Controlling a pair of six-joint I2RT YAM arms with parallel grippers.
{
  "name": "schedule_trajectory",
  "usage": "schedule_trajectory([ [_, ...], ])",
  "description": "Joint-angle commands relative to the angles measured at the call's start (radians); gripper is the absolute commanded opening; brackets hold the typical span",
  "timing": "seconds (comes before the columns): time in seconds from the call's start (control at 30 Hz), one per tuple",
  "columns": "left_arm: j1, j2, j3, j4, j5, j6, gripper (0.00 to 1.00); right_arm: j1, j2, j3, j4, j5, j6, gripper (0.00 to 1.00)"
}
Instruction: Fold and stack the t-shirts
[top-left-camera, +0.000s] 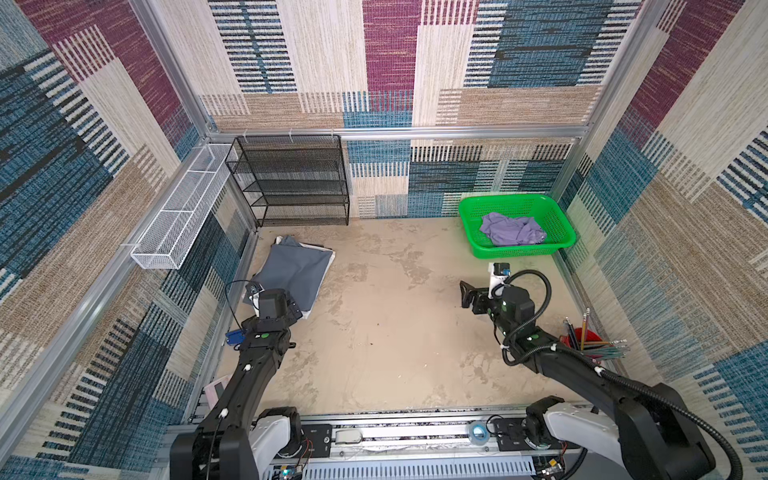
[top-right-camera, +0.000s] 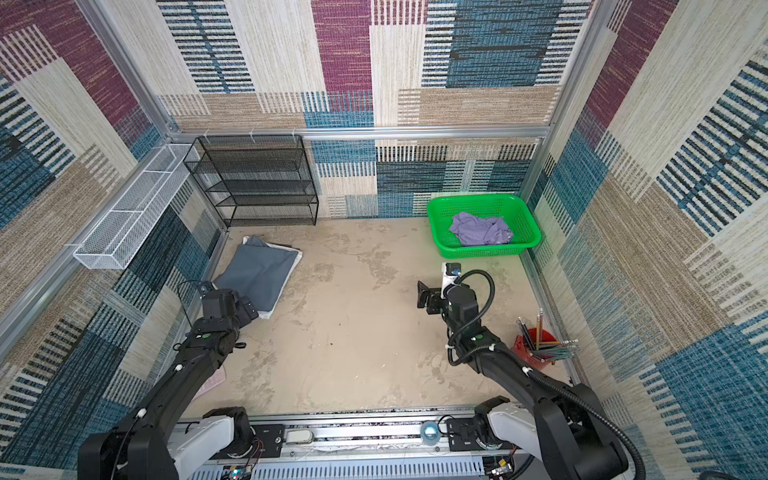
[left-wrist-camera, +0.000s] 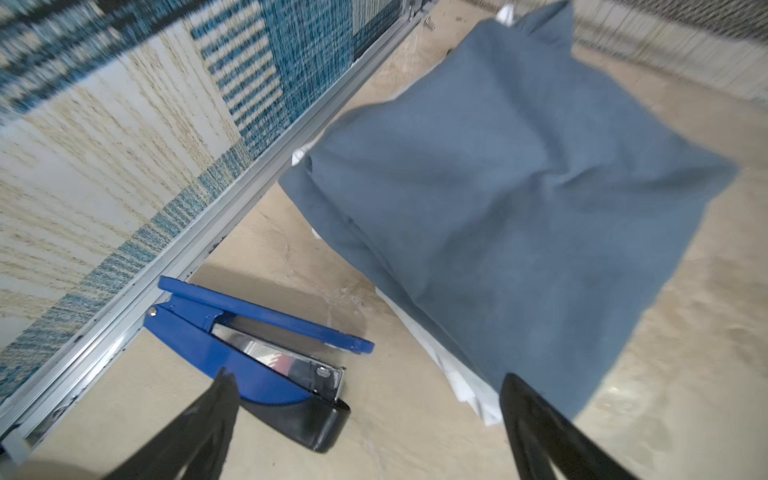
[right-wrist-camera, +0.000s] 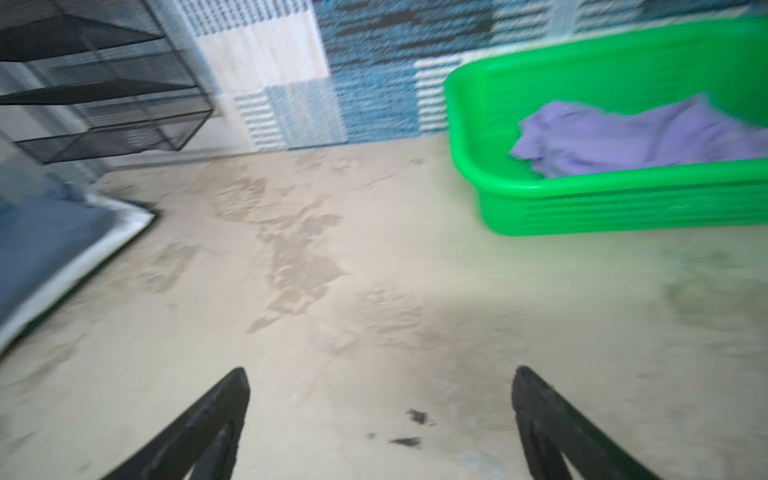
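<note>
Two tees on my screens right now. The grey tee (top-left-camera: 295, 270) is folded into a neat-ish square on the left side of the table (top-left-camera: 395, 332), close to the wall. It's lying on some white cloth (left-wrist-camera: 469, 386) that pokes out along its edges. The purple tee (top-left-camera: 511, 228) is a crumpled heap inside the green basket (top-left-camera: 519, 249) in the far right corner. My left claw (left-wrist-camera: 368, 374) has its jaws spread wide with nothing between them, hanging just over the near edge of the grey tee. One finger is above the cloth corner, the other above a blue stapler (left-wrist-camera: 249, 345) that sits by the wall rail. The right claw (right-wrist-camera: 380, 369) is wide open too and empty, up off the table on the right half, on the near side of the basket and clear of it. Both wrist views are a bit smeared, so I can't tell whether that white cloth is another tee or just a sheet.
</note>
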Motion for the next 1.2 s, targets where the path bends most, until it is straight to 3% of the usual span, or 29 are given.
schedule_trajectory([
  [0.0,-0.010,0.081,-0.070,0.362,-0.003,0.114,0.98,-0.032,0.032,-0.112,0.394,0.193,-0.174,0.99],
  [0.07,-0.010,0.156,-0.105,0.531,0.043,0.163,0.99,-0.083,0.118,-0.141,0.511,0.132,-0.164,0.99],
  [0.13,-0.011,0.196,-0.067,0.524,0.112,0.193,0.98,-0.134,0.222,-0.153,0.636,0.071,-0.147,0.99],
  [0.27,-0.012,0.282,-0.071,0.694,0.193,0.254,0.98,-0.186,0.296,-0.069,0.567,-0.117,-0.150,0.99],
  [0.33,-0.012,0.380,-0.118,0.917,0.205,0.282,0.98,-0.199,0.294,-0.070,0.567,-0.174,-0.157,0.99],
  [0.37,-0.015,0.390,-0.120,0.902,0.262,0.295,0.98,-0.200,0.274,-0.097,0.602,-0.178,-0.160,0.99],
  [0.43,-0.020,0.437,-0.148,1.018,0.272,0.315,0.98,-0.201,0.191,-0.204,0.703,-0.163,-0.149,0.99],
  [0.5,-0.020,0.417,-0.148,0.978,0.274,0.304,0.98,-0.215,0.161,-0.258,0.778,-0.105,-0.119,0.99],
  [0.6,-0.020,0.434,-0.123,0.962,0.270,0.311,0.98,-0.260,0.209,-0.184,0.687,-0.200,-0.103,0.99],
  [0.7,-0.020,0.420,-0.131,0.951,0.269,0.306,0.99,-0.258,0.207,-0.191,0.708,-0.275,-0.130,0.99],
  [0.8,-0.020,0.402,-0.232,1.129,0.204,0.283,0.99,-0.258,0.130,-0.276,0.772,-0.182,-0.107,0.99],
  [0.9,-0.026,0.356,-0.302,1.241,0.217,0.305,0.99,-0.258,0.076,-0.276,0.702,-0.164,-0.171,0.99],
  [0.97,-0.030,0.223,-0.293,1.096,0.183,0.288,0.99,-0.258,0.051,-0.262,0.649,-0.165,-0.172,0.99],
  [1.07,-0.028,-0.057,-0.109,0.506,0.226,0.272,0.99,-0.258,0.034,-0.241,0.601,-0.165,-0.137,0.99],
  [1.1,-0.028,-0.101,-0.030,0.351,0.216,0.242,0.99,-0.258,0.037,-0.232,0.593,-0.164,-0.130,0.99],
  [1.17,-0.028,-0.095,0.043,0.264,0.225,0.215,0.99,-0.260,0.062,-0.218,0.591,-0.166,-0.122,0.99],
])
